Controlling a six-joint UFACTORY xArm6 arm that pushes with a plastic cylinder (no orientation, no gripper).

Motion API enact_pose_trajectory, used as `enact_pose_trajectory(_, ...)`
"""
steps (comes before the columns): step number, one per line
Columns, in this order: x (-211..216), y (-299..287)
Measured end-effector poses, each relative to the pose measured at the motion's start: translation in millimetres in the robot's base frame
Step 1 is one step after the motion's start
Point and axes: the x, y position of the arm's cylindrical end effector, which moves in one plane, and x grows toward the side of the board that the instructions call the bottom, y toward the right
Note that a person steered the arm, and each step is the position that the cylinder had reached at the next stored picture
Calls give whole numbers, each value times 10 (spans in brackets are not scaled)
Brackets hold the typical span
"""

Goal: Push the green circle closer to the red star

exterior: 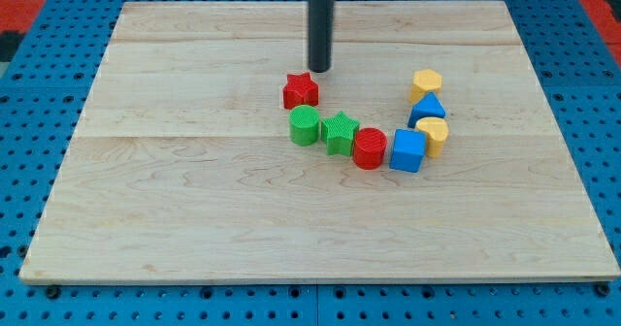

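— What lay around the green circle [304,125]?

— It sat near the middle of the wooden board [194,200], just below the red star [300,90], the two so close I could not tell whether they touched. On the circle's right a green star [341,132] pressed against it, then a red cylinder [369,148], then a blue cube [408,150], all in a row curving toward the view's right. Above the cube stood a yellow heart-like block [434,134], a blue triangle [427,110] and a yellow hexagon [425,82], stacked up the view in a short column.

— And the surfaces?

— The board was pale planks with visible grain, resting on a blue pegboard [39,93] full of holes. The blocks looked like ridged plastic, with fine lines across their tops.

— Where was the rod?

— My tip [319,70] was a plain dark cylinder with nothing to open or close, and it held nothing. It stood just above and slightly right of the red star, close to it but seemingly not touching, with the star between it and the green circle.
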Motion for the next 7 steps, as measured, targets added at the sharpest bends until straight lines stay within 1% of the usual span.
enact_pose_trajectory(1, 226, -544)
enact_pose_trajectory(3, 1236, -642)
enact_pose_trajectory(4, 1488, -642)
enact_pose_trajectory(6, 1420, -587)
enact_pose_trajectory(7, 1302, -508)
